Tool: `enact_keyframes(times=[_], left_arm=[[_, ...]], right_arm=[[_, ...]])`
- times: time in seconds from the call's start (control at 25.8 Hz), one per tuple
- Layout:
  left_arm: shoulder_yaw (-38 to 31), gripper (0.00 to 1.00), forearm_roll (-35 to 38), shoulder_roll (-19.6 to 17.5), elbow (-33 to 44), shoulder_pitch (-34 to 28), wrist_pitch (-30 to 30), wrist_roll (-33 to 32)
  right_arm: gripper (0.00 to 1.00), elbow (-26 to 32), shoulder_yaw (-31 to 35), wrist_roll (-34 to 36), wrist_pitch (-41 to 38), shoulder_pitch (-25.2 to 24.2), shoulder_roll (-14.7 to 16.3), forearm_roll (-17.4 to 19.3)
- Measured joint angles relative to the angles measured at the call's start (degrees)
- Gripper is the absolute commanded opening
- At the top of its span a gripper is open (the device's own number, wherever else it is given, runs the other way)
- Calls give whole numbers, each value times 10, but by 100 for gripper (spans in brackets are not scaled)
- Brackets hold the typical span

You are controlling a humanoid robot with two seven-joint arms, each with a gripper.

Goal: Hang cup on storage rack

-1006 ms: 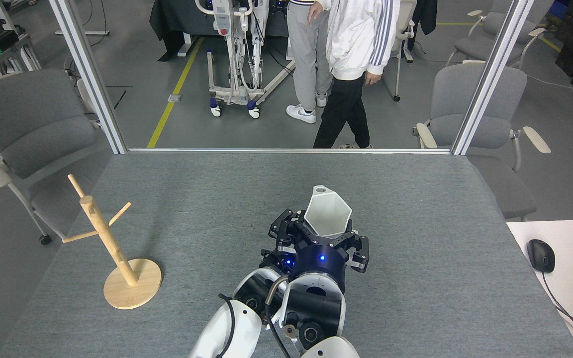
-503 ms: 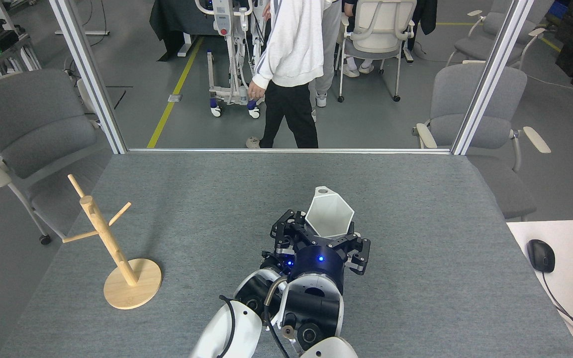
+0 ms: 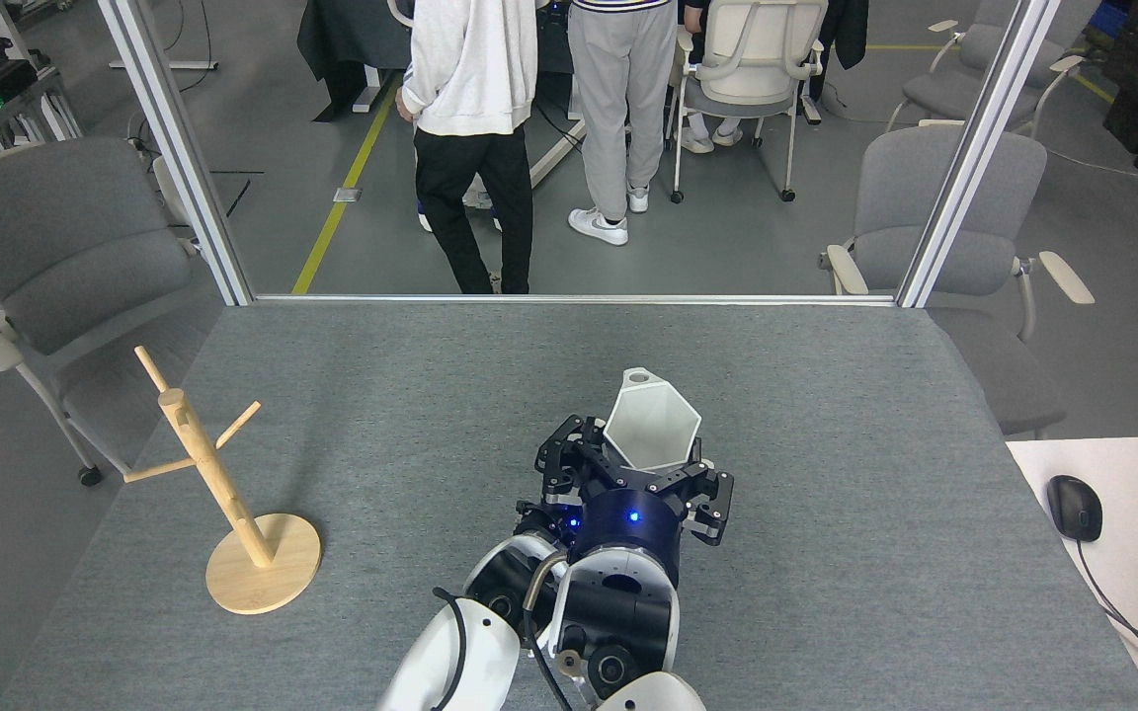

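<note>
White cup (image 3: 652,427) is open, nothing visible inside.

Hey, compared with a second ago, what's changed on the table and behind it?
Behind the table, the person in the white hoodie walked from right to left, and the person in grey trousers shifted a little. The gripper barely moved and sits around the near side of the cup; it is holding the cup. The storage rack stayed put.

The white faceted cup (image 3: 651,427) is held above mid-counter, mouth showing, ring handle at its far side; the wooden storage rack (image 3: 223,484) stands upright far left.
</note>
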State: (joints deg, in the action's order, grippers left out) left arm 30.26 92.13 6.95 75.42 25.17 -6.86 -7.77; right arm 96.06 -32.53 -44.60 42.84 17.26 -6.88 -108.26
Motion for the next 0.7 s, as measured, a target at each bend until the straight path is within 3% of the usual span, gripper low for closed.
enact_keyframes(times=[0.12,0.7], left_arm=[[0,9,0,0,0,0,5,5],[1,9,0,1,0,-1,6,-4]], right_arm=[[99,-2,-3,33,6,0,0,9],[99,-3,-3,42,9,-3,-1,16]])
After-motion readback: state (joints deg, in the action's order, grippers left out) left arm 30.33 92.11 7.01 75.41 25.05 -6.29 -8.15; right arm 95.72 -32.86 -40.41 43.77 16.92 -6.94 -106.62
